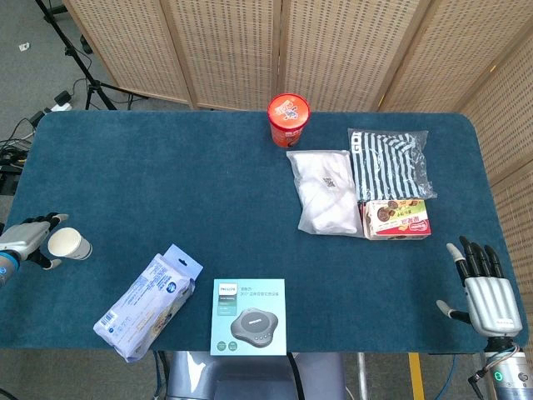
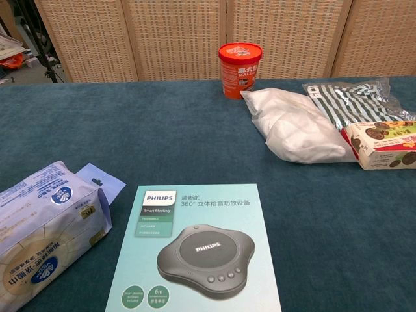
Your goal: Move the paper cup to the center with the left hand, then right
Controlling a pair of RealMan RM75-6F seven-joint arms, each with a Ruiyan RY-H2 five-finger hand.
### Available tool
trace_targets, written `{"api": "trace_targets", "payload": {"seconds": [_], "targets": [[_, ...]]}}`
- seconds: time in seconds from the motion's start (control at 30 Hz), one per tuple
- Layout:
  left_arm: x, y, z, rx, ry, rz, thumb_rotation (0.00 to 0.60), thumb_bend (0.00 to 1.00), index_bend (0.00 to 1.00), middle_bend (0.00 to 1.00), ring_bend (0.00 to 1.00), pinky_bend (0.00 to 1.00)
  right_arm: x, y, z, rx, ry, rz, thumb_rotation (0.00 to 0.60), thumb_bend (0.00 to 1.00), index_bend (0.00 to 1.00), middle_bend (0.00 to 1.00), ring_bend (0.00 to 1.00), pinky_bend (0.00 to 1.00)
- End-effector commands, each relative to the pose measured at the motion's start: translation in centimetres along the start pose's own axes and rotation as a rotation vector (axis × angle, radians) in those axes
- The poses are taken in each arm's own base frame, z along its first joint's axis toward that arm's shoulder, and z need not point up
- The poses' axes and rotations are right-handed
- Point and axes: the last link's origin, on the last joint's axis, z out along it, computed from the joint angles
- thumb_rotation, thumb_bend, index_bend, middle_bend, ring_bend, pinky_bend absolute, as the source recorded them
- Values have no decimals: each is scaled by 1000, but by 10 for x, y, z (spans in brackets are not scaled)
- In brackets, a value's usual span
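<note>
Covering the table (image 1: 208, 192) is teal cloth, wicker screens (image 1: 250, 50) behind.
</note>
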Motion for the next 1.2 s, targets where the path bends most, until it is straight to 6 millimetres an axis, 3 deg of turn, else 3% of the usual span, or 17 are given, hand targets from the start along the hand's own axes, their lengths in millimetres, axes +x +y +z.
{"api": "trace_targets", "payload": {"seconds": [0.03,0.3,0.73,1.2], "targets": [[-1,3,1,-4,-3,2,600,280,50,0,0,0,0,0,0,-1,2,1,600,55,69,0,0,0],[-4,7,3,-8,-9,12,600,284,79,0,0,0,2,2,0,-3,8,8,600,56,69,0,0,0],[-9,9,6,0,-17,23,600,308,221,0,0,0,2,1,0,-2,13,16,600,56,69,0,0,0],[-1,7,0,9,14,18,600,360,312,0,0,0,3,0,1,-2,16,20,600,55,69,0,0,0]]}}
